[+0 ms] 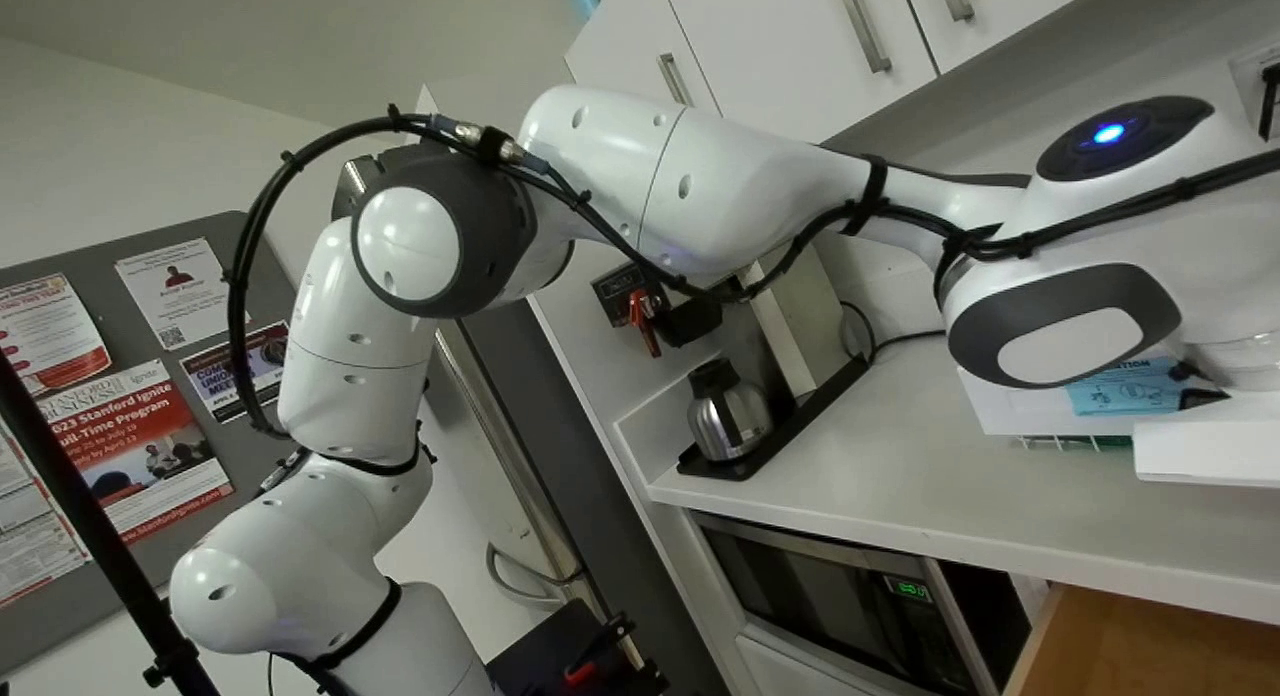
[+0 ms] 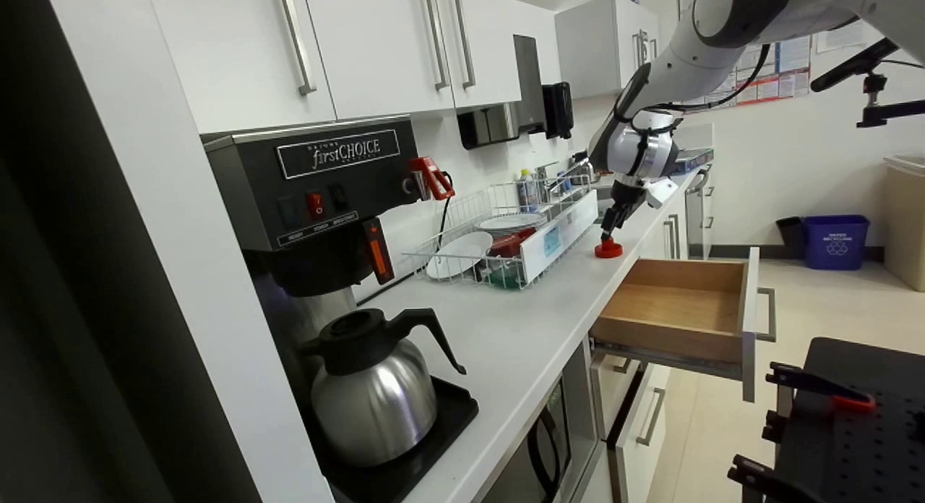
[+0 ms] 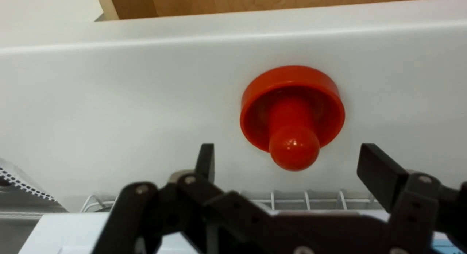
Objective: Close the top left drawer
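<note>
The top left drawer, seen in both exterior views, stands far out beneath the edge of the white counter, its wood-coloured inside laid bare and its flat white front, with a bar handle, well apart from that edge; some of the wood shows at the top of the wrist view. On the counter near the drawer, a red disc with a rounded knob sits base down. The pincer is over it, fingers spread wide, and in the wrist view the knob lies between them with space on either side; how low the fingertips reach I cannot tell. Farther back on the counter is a white wire rack with plates and a white board along its front. Well apart from the drawer stands a coffee machine with a steel pot on its black base. Under the counter is a microwave, its display lit green; white cupboards hang above.
</note>
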Controlling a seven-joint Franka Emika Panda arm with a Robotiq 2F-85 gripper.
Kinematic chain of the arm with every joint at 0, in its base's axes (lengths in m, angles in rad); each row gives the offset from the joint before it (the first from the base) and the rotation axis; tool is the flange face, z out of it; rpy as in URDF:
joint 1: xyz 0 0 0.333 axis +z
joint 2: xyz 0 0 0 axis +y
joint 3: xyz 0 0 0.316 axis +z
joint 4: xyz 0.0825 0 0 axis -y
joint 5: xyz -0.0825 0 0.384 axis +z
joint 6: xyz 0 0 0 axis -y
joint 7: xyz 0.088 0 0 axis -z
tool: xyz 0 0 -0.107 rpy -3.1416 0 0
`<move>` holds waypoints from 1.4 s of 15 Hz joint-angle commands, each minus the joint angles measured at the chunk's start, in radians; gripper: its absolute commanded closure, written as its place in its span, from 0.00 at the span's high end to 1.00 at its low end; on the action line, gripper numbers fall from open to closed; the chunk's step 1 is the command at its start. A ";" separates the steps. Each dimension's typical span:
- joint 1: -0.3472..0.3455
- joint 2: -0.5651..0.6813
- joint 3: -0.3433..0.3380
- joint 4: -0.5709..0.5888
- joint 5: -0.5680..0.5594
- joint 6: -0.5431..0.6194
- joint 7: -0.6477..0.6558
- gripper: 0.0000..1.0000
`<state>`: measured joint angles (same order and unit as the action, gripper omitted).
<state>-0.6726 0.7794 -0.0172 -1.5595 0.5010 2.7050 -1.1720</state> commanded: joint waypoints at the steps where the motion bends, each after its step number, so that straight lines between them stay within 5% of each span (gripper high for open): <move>1: -0.028 0.049 0.033 0.070 -0.076 -0.017 0.059 1.00; 5: -0.041 0.084 0.053 0.107 -0.132 -0.021 0.083 1.00; 7: -0.048 0.096 0.067 0.122 -0.148 -0.021 0.081 0.74; 15: -0.054 0.120 0.079 0.162 -0.181 -0.026 0.102 0.13; 21: -0.053 0.064 0.061 0.123 -0.203 -0.076 0.175 0.13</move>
<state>-0.7156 0.8890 0.0451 -1.4215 0.3350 2.6961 -1.0641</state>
